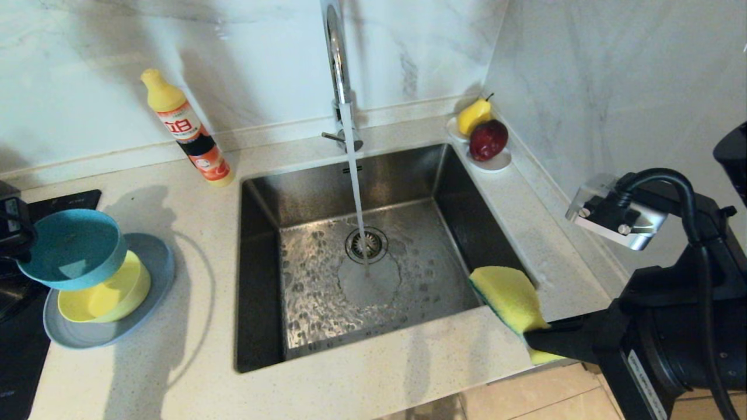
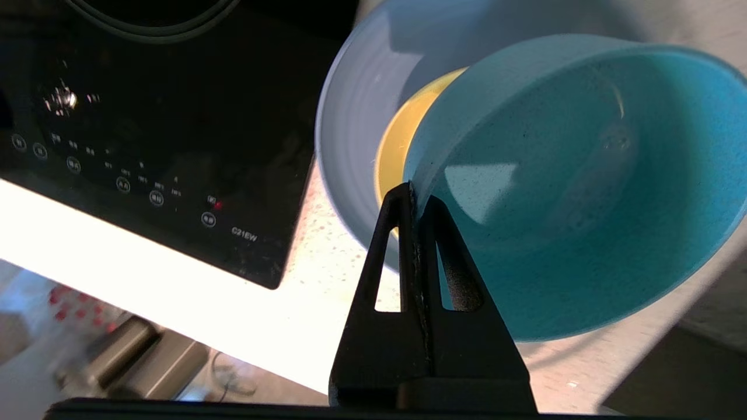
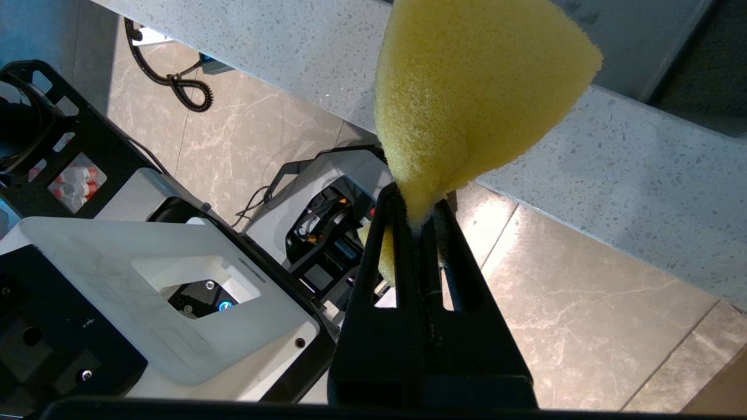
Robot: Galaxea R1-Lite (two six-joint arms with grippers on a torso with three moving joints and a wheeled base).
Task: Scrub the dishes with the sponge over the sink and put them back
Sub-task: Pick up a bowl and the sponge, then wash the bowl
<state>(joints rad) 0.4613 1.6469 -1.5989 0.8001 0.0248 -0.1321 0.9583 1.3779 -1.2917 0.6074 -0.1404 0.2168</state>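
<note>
At the counter's left, our left gripper is pinched tight on the near-left rim of the teal bowl, jaws closed to a sliver with only the bowl's wall between them. The bowl hangs tilted, its mouth turned up and toward the sink, lifted clear of the yellow bowl that sits in the grey plate on the counter beside the black cooktop.

At the right, our right gripper clamps one narrow end of the sponge, squeezing it thin. The sponge's long axis runs from the near-right corner of the counter up and left, its free end poking over the sink's near-right rim, yellow face up with a green edge showing along its left side.

Between the two lies the sink, with water running from the faucet straight down by the drain.

The gap that matters, as we judge it: the bowl is well to the left of the basin and must travel right to get over it, while the sponge is already at the basin's edge. The right arm is the nearer to the stream; the left has the longer carry. The bowl's open mouth faces the sponge's side, which should suit a meeting over the drain.
</note>
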